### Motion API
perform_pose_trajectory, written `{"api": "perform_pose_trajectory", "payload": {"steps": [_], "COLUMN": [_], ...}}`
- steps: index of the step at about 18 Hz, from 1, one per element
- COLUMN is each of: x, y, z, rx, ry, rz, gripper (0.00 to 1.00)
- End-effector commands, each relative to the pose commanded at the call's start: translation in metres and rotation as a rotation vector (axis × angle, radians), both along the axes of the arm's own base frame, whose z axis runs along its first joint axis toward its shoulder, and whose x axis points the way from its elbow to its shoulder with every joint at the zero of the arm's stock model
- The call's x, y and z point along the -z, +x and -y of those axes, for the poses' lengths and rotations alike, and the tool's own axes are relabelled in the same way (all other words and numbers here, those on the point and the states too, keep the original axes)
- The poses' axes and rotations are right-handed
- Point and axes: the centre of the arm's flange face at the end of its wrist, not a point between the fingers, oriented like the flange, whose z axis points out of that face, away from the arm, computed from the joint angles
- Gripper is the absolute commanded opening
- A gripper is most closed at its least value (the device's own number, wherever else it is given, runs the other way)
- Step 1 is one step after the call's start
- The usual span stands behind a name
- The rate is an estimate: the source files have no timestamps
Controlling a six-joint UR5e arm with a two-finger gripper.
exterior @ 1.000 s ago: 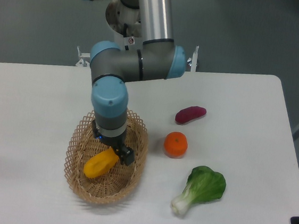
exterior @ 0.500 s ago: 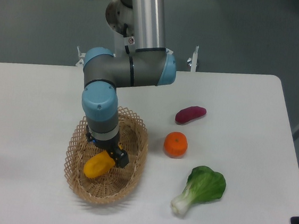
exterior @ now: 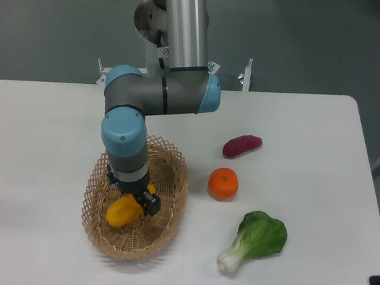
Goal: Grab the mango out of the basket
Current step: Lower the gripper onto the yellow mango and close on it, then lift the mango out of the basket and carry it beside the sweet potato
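Note:
The yellow-orange mango (exterior: 121,212) lies inside the tan wicker basket (exterior: 169,212) at the table's front left. My gripper (exterior: 134,198) reaches straight down into the basket and sits over the mango's upper right end. A dark finger (exterior: 149,203) shows at the mango's right side; the other finger is hidden behind the wrist. I cannot tell whether the jaws have closed on the fruit. The mango still rests on the basket floor.
A round orange (exterior: 223,183) sits just right of the basket. A dark purple-red sweet potato (exterior: 242,146) lies behind it. A green bok choy (exterior: 256,238) lies at the front right. The arm's elbow (exterior: 161,92) hangs above the basket's far side.
The arm has shifted left and lowered slightly, bringing the gripper more squarely over the mango. The mango has barely moved in the basket.

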Motion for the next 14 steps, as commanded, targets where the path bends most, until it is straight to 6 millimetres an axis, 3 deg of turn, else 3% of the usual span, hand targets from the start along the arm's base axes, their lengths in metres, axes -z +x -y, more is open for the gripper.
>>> {"api": "perform_pose_trajectory", "payload": {"steps": [8, 12, 14], "x": [-0.012, -0.058, -0.074], "y": [-0.002, -0.018, -0.039], "z": [-0.003, -0.009, -0.002], "rx": [0.003, 0.034, 0.003], "ry": [0.021, 0.072, 0.072], "rz": [-0.010, -0.046, -0.044], "gripper": [0.37, 0.37, 0.37]}}
